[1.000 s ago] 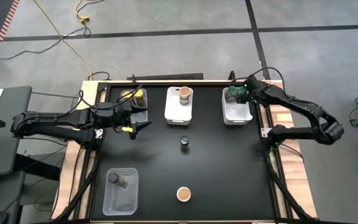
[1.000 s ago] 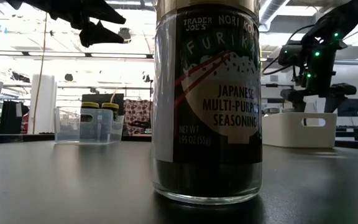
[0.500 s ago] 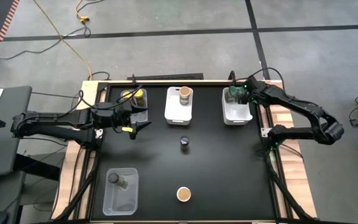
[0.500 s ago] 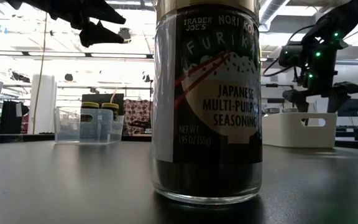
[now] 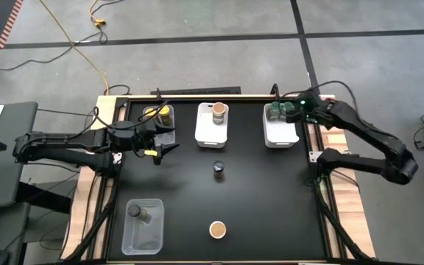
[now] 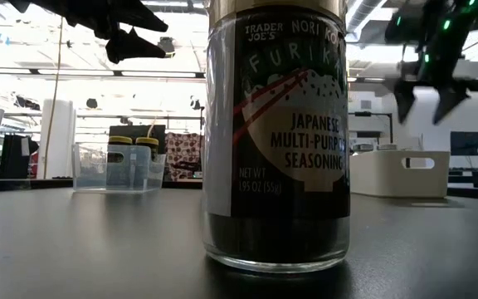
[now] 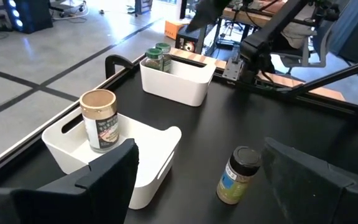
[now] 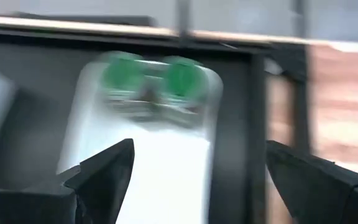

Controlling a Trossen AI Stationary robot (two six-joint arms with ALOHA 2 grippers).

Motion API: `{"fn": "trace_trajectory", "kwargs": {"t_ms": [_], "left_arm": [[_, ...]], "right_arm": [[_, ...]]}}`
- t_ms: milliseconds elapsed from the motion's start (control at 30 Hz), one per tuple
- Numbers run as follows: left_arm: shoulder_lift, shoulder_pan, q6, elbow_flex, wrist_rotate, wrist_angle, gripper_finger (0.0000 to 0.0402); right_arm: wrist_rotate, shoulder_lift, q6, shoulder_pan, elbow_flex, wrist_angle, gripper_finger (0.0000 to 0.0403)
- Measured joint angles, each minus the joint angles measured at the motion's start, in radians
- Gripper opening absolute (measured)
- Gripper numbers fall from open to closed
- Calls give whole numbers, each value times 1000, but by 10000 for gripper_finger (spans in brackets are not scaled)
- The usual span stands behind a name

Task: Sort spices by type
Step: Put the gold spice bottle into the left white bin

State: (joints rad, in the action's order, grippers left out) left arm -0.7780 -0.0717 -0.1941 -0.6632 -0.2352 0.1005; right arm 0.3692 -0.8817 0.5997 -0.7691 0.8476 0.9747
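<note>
While a furikake jar (image 6: 276, 133) fills the low view and blocks most of the table behind it, the right gripper (image 5: 291, 110) hangs over a white bin (image 5: 280, 133) with its fingers spread apart and nothing between them. Two green-topped jars (image 8: 148, 78) stand in that bin just below and ahead of the right gripper. The left gripper (image 5: 166, 147), fingers also apart and empty, hovers beside a clear bin (image 5: 166, 134) holding two yellow-topped jars (image 5: 160, 114). Just ahead of the left gripper a dark-topped jar (image 7: 236, 175) stands on the black table (image 5: 271, 199), with a tan-topped jar (image 7: 99, 120) in the middle white bin (image 7: 160, 152) beside it. Only the overhead camera shows a grey-topped jar (image 5: 135, 212) in a second clear bin (image 5: 153, 235), well apart from both grippers.
</note>
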Motion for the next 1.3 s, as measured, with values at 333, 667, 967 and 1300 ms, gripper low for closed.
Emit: {"fn": "trace_trajectory", "kwargs": {"t_ms": [333,667,967,1300], "left_arm": [[0,0,7,0,0,0,320],[0,0,7,0,0,0,320],[0,0,7,0,0,0,320],[0,0,7,0,0,10,320]], "right_arm": [[-165,104,72,255,57,-109,385],[26,-64,413,713,57,-239,385],[87,-369,697,937,220,-154,369],[42,-583,1129,1161,371,99,341]]}}
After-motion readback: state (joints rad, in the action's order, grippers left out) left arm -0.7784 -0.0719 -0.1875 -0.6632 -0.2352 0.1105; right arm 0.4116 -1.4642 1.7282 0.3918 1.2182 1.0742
